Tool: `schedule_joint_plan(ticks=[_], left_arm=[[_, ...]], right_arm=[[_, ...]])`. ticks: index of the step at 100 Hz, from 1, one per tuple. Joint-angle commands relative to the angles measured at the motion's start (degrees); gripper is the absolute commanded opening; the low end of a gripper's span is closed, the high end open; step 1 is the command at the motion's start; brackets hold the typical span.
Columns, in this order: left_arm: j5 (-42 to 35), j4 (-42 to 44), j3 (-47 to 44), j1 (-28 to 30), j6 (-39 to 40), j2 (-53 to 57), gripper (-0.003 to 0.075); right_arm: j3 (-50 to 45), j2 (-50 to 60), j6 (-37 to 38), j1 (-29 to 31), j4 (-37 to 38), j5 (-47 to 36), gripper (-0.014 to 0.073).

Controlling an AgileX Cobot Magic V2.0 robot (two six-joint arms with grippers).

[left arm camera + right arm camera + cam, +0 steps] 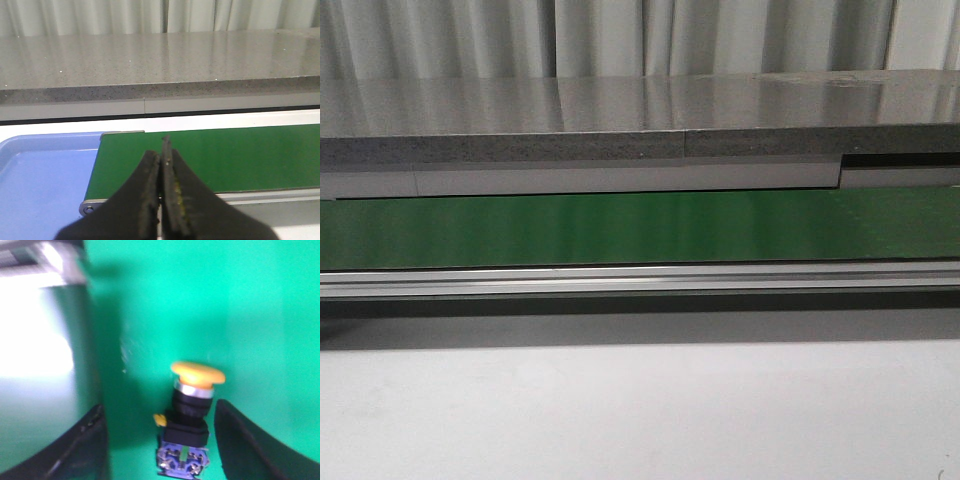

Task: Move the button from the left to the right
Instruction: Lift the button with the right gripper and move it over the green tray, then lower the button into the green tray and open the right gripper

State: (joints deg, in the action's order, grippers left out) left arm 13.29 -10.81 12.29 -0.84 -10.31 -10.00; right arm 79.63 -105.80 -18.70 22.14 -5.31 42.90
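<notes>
The button [192, 410] lies on the green conveyor belt [200, 300] in the right wrist view, its yellow mushroom head pointing away from the wrist and its black body with the contact block nearest the camera. My right gripper [159, 415] is open. Its fingers stand on either side of the button without touching it, and the button is closer to one finger [240, 445]. My left gripper [161, 154] is shut and empty in front of the belt's near side, pointing toward its left part. The front view shows neither the grippers nor the button.
A blue tray [40, 185] sits just past the belt's left end. A grey speckled counter [150, 60] runs behind the belt. An aluminium rail [640, 280] borders the belt's near side, with the white table [640, 410] in front of it.
</notes>
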Motion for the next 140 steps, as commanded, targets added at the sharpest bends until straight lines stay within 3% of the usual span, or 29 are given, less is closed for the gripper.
schedule_joint_plan(ticks=[1,43,79,115,127,140], left_arm=[[-4.5,-0.4,1.6,-0.3,0.1,-0.5,-0.002],[-4.5,-0.4,1.6,-0.3,0.1,-0.5,-0.002],[-4.5,-0.4,1.6,-0.3,0.1,-0.5,-0.002],[-4.5,-0.4,1.6,-0.3,0.1,-0.5,-0.002],[-4.5,-0.4,1.6,-0.3,0.1,-0.5,-0.002],[-4.5,-0.4,1.6,-0.3,0.1,-0.5,-0.002]], right_arm=[[2.0,6.7,0.2,-1.0,-3.3,-3.8,0.0476],[-3.8,28.9,0.2,-11.7,-7.4,-11.0,0.0476],[-28.1,55.6,0.2,-15.9,-7.9,-21.1,0.0476],[-49.8,84.1,0.2,-15.9,-12.1,-23.0,0.0474],[-54.6,91.5,0.2,-15.9,-12.1,-22.7,0.0401],[-57.5,96.4,0.2,-15.9,-12.1,-21.6,0.0225]])
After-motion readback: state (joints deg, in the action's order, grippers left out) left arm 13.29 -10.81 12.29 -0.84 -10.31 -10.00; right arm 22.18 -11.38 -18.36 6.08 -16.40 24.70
